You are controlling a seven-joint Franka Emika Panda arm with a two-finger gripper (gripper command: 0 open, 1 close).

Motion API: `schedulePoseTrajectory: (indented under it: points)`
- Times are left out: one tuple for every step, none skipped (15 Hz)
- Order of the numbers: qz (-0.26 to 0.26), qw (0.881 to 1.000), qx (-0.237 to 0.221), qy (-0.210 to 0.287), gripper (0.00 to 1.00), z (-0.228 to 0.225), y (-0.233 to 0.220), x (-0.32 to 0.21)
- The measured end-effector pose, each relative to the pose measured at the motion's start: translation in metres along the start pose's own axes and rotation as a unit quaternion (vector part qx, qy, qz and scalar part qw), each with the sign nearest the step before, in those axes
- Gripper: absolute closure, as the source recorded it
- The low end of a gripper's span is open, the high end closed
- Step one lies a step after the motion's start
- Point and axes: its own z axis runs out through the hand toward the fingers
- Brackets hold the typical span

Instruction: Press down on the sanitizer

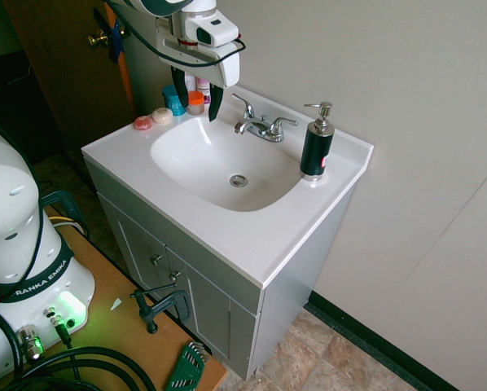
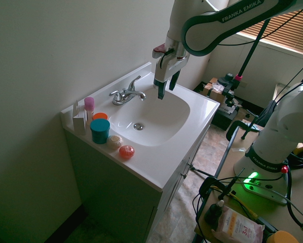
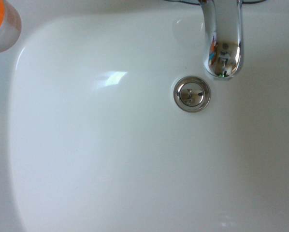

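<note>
The sanitizer, a black pump bottle with a chrome head, stands upright on the back right corner of the white vanity top. My gripper hangs open over the left part of the basin, well to the left of the bottle and above it, with nothing between its fingers. Seen from the other side, the gripper points down over the basin's far side, and the sanitizer is hidden behind the arm. The wrist view looks straight down at the drain and the faucet spout; no bottle shows there.
A chrome faucet stands at the back of the sink, between gripper and bottle. A teal jar, an orange jar and two small round soaps crowd the back left corner. The wall runs close behind the vanity.
</note>
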Motion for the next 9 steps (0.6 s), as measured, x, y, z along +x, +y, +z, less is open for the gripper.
schedulePoseTrajectory:
  points:
    - [0.001, 1.000, 0.000, -0.001, 0.00, 0.000, 0.000, 0.000]
    - [0.003, 1.000, 0.001, -0.003, 0.00, 0.000, 0.000, 0.000]
    - [0.005, 1.000, 0.002, -0.001, 0.00, -0.002, 0.000, 0.003]
    - [0.008, 1.000, 0.006, 0.005, 0.00, -0.008, 0.000, 0.010]
    - [0.017, 1.000, 0.013, 0.014, 0.00, -0.020, 0.000, 0.023]
    - [0.030, 0.999, 0.021, 0.021, 1.00, -0.036, 0.000, 0.040]
    - [0.045, 0.998, 0.030, 0.029, 1.00, -0.056, 0.002, 0.063]
    - [0.062, 0.997, 0.039, 0.038, 1.00, -0.073, 0.003, 0.086]
    - [0.077, 0.995, 0.045, 0.042, 1.00, -0.084, 0.006, 0.107]
